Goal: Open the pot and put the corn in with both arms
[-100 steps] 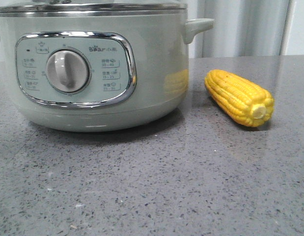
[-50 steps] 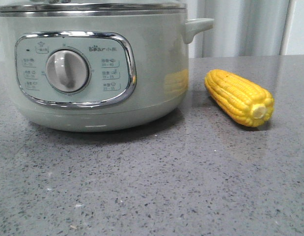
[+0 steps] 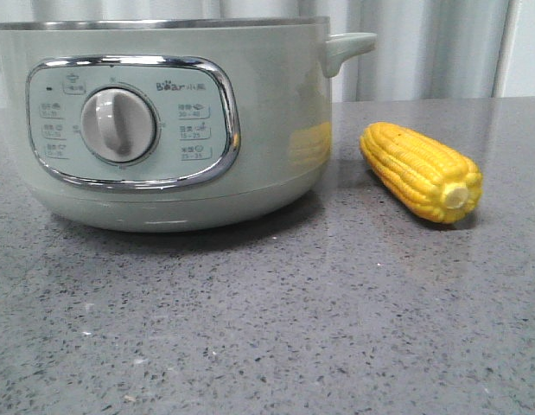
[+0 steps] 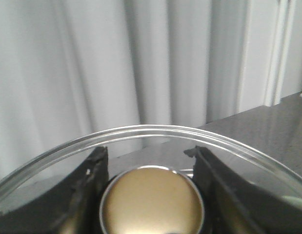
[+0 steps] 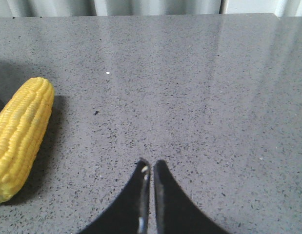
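So the left gripper has its jaws clamped on the glass lid's knob. The pot is open. The corn lies beside it toward the counter's right edge, stub end frontward, off to the side of the right gripper, whose jaws are nearly shut and empty.

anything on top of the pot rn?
Nothing on the pot: bare steel rim. The left gripper holds the glass lid by its knob. The pot's inside is hidden from the front view.
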Tool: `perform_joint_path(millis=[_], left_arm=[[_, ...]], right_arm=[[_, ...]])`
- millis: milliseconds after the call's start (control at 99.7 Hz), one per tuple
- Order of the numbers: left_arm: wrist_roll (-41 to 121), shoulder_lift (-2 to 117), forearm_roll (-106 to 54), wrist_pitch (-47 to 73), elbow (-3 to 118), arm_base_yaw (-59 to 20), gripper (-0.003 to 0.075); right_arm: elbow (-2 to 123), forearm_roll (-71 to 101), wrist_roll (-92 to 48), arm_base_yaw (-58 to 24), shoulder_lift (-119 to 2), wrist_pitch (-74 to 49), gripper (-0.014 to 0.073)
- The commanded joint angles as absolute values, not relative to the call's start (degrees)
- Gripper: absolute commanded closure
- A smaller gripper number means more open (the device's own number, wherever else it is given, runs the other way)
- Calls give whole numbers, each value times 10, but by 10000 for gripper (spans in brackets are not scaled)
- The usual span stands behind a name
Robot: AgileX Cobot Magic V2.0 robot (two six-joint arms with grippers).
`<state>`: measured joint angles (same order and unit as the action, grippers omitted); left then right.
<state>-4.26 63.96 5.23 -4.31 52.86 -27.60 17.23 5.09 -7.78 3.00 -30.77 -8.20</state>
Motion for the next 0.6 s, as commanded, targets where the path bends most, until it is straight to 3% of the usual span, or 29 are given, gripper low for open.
perform_joint_path(millis=[0,592], left_arm=[[-41,588,60,-101,523,-245,741],[-41,367,28,-115,293,-54,741]], right_arm=[[195,53,-82,29,-313,-35,650],[195,53,-82,29,-313,-35,650]])
